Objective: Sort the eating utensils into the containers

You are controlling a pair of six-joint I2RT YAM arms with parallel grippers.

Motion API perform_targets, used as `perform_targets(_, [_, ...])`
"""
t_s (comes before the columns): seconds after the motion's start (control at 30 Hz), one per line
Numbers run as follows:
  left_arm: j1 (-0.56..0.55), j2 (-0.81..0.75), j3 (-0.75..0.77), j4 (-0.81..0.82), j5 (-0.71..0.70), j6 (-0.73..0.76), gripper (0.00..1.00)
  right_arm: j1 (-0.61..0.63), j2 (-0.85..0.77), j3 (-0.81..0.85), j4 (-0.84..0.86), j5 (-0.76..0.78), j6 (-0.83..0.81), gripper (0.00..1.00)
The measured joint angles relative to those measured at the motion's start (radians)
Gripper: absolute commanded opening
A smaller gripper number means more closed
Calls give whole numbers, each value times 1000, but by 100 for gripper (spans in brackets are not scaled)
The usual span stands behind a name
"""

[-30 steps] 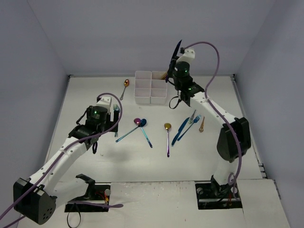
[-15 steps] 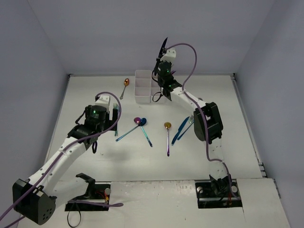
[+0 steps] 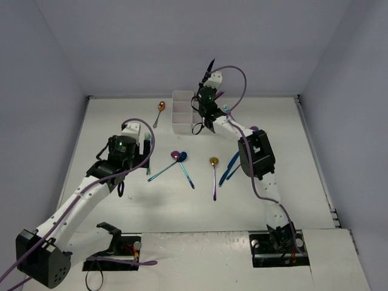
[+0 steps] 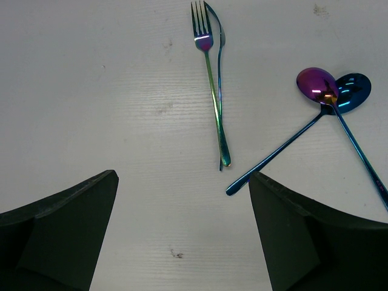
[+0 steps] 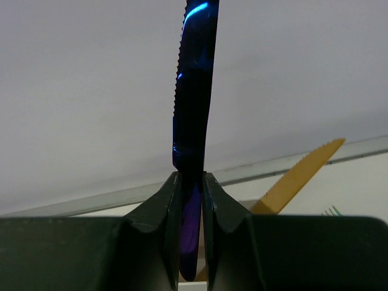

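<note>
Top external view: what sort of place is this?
Probably a lab robot cell: a white table boxed by plain walls, two arms bolted at its near edge, utensils laid out near a white compartment block.

Utensil count, this moment.

Spoons: 5. These are the copper spoon (image 3: 160, 106), two purple spoons (image 4: 315, 85), blue spoon (image 4: 354, 90) and gold-bowled spoon (image 3: 213, 162).

Knives: 2. These are the blue serrated knife (image 5: 194, 79) and gold knife (image 5: 303, 173).

Forks: 2 certain, a green-tined one behind the right gripper and the iridescent fork (image 4: 213, 91). A second slim piece (image 4: 219, 60) lies alongside it, kind unclear.

Blue pieces (image 3: 233, 161): 2, partly hidden, kind unclear.

White compartment block (image 3: 182, 128): 1.
</note>
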Motion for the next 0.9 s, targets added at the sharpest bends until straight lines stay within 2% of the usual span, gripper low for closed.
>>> perform_targets(0.07, [0, 0, 0, 0, 0, 0, 87, 0, 14, 0, 0, 8, 13, 0])
perform_targets(0.13, [0, 0, 0, 0, 0, 0, 87, 2, 20, -5, 5, 18, 23, 6])
perform_targets(0.27, [0, 0, 0, 0, 1, 0, 87, 8, 19, -37, 35, 45, 35, 12])
perform_targets(0.3, [0, 0, 0, 0, 1, 0, 87, 11, 19, -47, 42, 50, 37, 17])
perform_targets(0.43, [0, 0, 0, 0, 1, 0, 87, 22, 18, -91, 54, 65, 45, 23])
perform_targets(0.57, [0, -1, 0, 1, 5, 0, 87, 37, -10, -158, 57, 72, 53, 35])
perform_targets(0.77, [0, -12, -2, 3, 8, 0, 87, 68, -166, -301, 47, 101, 64, 48])
perform_targets(0.9, [0, -25, -2, 3, 9, -1, 87, 83, -334, -373, -64, 130, 83, 52])
